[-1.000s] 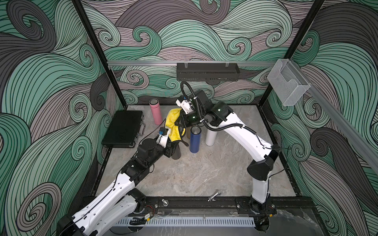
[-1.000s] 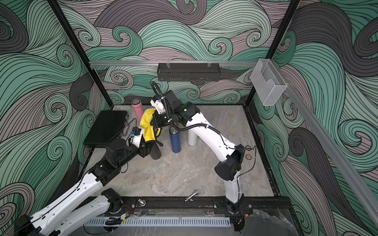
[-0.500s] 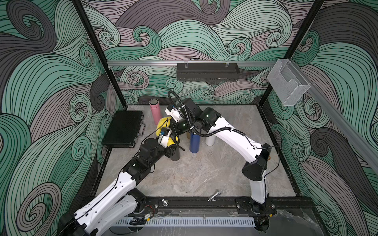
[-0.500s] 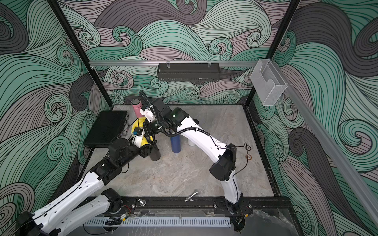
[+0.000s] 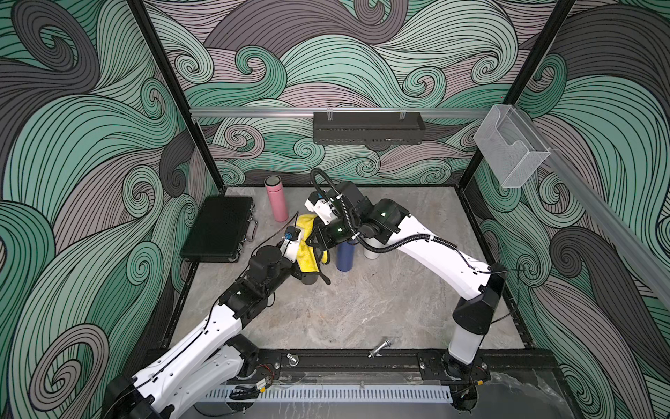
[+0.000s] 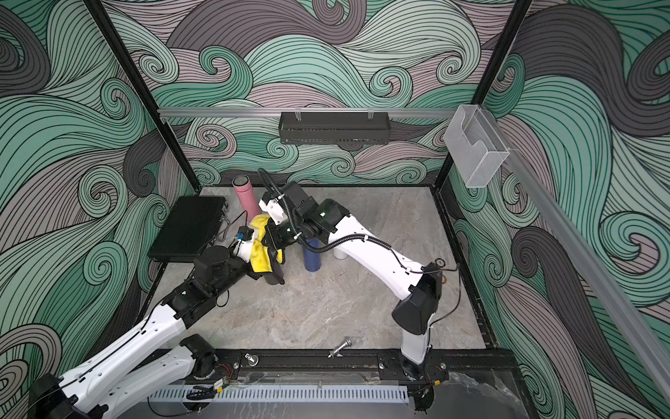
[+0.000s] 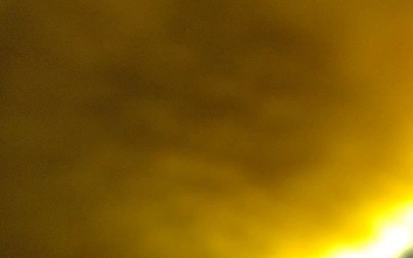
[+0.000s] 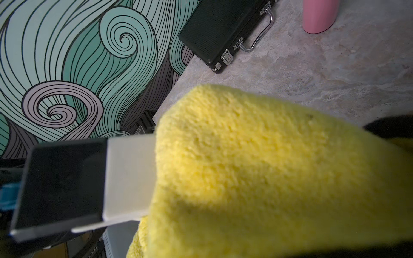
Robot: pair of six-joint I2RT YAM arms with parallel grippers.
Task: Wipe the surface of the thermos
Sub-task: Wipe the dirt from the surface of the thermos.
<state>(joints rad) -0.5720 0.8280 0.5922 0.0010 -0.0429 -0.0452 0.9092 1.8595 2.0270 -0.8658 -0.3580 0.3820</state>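
Your target, the dark thermos [image 5: 309,278], is a little left of the middle, its upper part buried under the yellow cloth [image 5: 307,259]. Treat it as a stiff, smooth cylinder: probably light if empty, slippery under a dry rub and tall enough to tip. Brace it low on the body and wipe with the cloth wrapped around the wall rather than pushing from one side. The cloth is soft, thick and floppy, so take it by a bunched fold, as your right gripper [image 5: 319,243] does, clenched on it just above the thermos. Your left gripper [image 5: 296,269] sits against the thermos, but the cloth covers its jaws and blankets its wrist camera, so you cannot tell whether it grips. As for containers, the blue thermos [image 5: 344,258] and white thermos [image 5: 370,253] stand just beside each other near the middle. The pink thermos [image 5: 276,198] stands near the back edge toward the left corner. What any of them holds is hidden. The black case [image 5: 219,234] lies closed along the left edge.
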